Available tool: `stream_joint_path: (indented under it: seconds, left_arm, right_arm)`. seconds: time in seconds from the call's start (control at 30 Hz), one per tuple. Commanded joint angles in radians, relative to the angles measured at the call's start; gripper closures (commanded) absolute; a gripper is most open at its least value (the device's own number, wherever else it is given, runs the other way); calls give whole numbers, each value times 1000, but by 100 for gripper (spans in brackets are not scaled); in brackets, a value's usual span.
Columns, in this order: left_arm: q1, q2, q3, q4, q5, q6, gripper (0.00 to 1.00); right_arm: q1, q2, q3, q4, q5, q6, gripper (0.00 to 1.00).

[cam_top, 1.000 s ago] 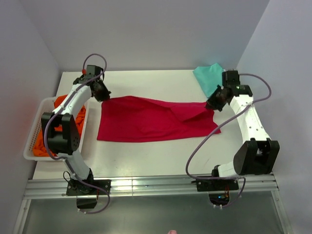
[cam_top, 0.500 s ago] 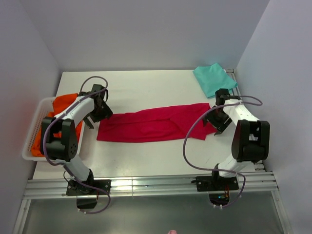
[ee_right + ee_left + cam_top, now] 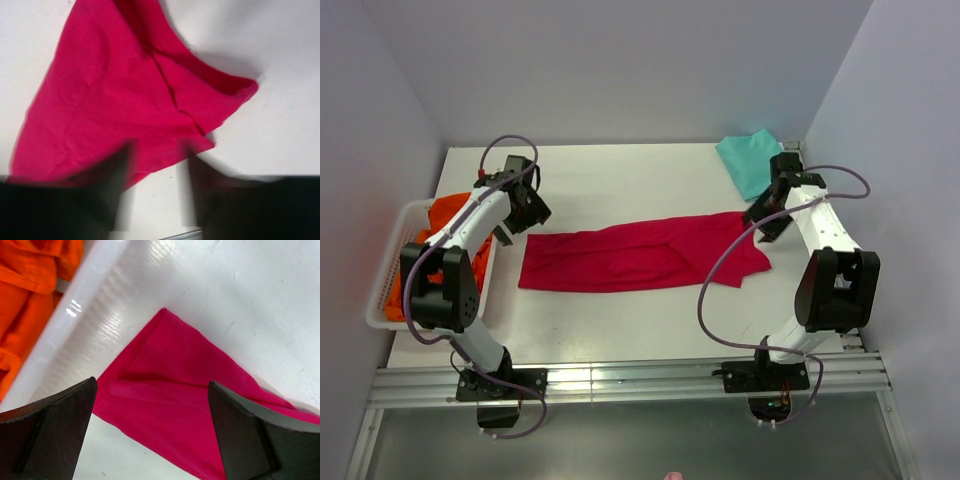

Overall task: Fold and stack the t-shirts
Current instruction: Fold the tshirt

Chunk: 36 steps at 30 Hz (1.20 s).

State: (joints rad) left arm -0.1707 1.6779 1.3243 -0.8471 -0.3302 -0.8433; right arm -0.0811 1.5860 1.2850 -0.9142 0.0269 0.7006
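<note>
The crimson-red t-shirt [image 3: 630,258] lies as a long narrow strip across the middle of the table, folded lengthwise. My left gripper [image 3: 527,212] hovers just past its left end, open wide; in the left wrist view the red shirt's corner [image 3: 175,385] lies below the left gripper [image 3: 152,435], untouched. My right gripper [image 3: 763,218] hangs over the shirt's right end. In the blurred right wrist view the right gripper [image 3: 157,185] shows a gap between its fingers, with red cloth [image 3: 125,100] and table behind it and nothing held. A folded teal-green t-shirt [image 3: 750,160] lies at the back right corner.
A white slatted basket [image 3: 382,290] holding orange garments [image 3: 450,215] stands at the table's left edge, close to my left arm; its rim [image 3: 75,315] runs beside the red shirt's corner. Walls enclose the table on three sides.
Both grippers drew the red shirt's far edge toward the near side, let go, and pulled back toward the far side. The shirt went from a wide spread to a narrow strip.
</note>
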Motion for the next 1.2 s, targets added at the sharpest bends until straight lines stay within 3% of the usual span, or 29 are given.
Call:
stream_joint_path:
  seconds: [0.0,0.03,0.1,0.37,0.6,0.8,0.97,1.0,1.07,1.1,1.13,1.17]
  left_arm:
    - [-16,-7,4,23,40,4,1]
    - [-21,-4,-5,29,48,6,1]
    - [-29,6,-7,40,66,4,2]
    - [-46,32,32,19,95,10,2]
    - [-47,19,72,-23,117,16,2]
    - [-47,-17,72,-72,123,18,3]
    - [-47,-35,81,-119,109,26,3]
    - [-47,-37,91,-142,109,26,2]
    - [-47,-47,99,-153,111,29,3]
    - [-47,-53,102,-161,112,29,3]
    - [-47,-58,104,-164,115,30,3]
    - [-47,-70,105,-162,125,32,3]
  right_arm:
    - [14,-40,-2,-14,-63,8,71]
    - [20,-43,-42,21,-103,7,85]
    - [55,-21,-64,37,-105,4,100]
    - [156,161,-40,63,-64,19,100]
    - [162,373,163,37,-51,30,100]
    - [187,644,509,-12,-134,85,100]
    - [274,965,1038,-29,-278,253,100]
    - [291,1011,1173,21,-315,295,100]
    - [334,1078,1177,252,-509,446,100]
    - [352,1079,1113,592,-563,515,100]
    - [371,1091,1108,764,-605,628,100]
    - [407,1112,1138,934,-671,658,85]
